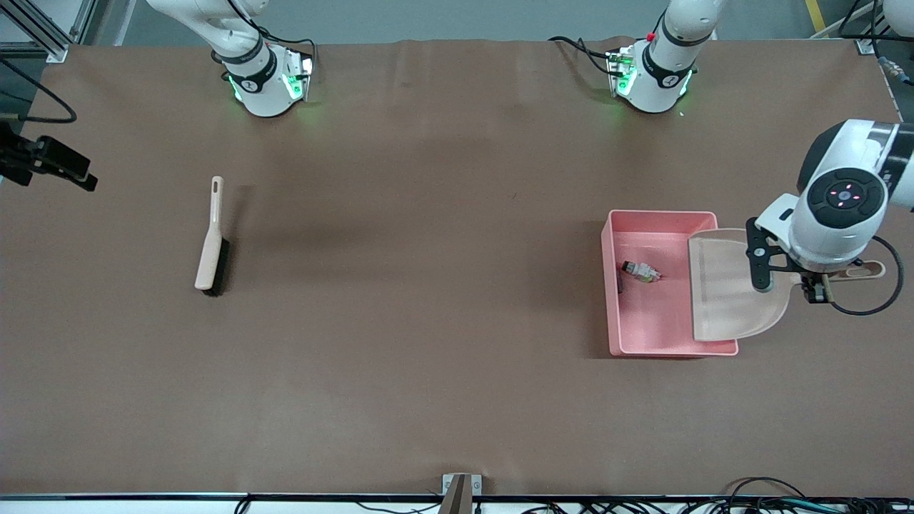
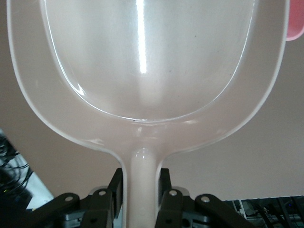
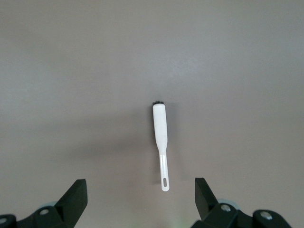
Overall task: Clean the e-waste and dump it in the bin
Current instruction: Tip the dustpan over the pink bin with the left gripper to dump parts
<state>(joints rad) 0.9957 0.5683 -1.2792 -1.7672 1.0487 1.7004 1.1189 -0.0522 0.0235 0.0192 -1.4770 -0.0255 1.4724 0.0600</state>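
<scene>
- While the left gripper [image 2: 140,192] clamps the dustpan [image 1: 728,285] handle over the bin [image 1: 646,346], dump step looks done or nearly so.
- E-waste: 1 cylindrical part [image 1: 640,270] and 1 dark chip [image 1: 620,283], both in bin.
- Next, prob: lift dustpan clear, set it beside bin.
- Right gripper [image 3: 140,197] waits wide open, high over 1 brush [image 1: 211,238], well apart from bin.
- Count: 1 bin, 1 dustpan, 2 arms.

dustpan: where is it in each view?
Front view: dustpan held by its handle in the left gripper, its scoop over the bin at the left arm's end of the table.
Left wrist view: dustpan fills the picture, handle between the fingers.
Right wrist view: not in it.
Shared landmark: the bin, a corner in the left wrist view.
</scene>
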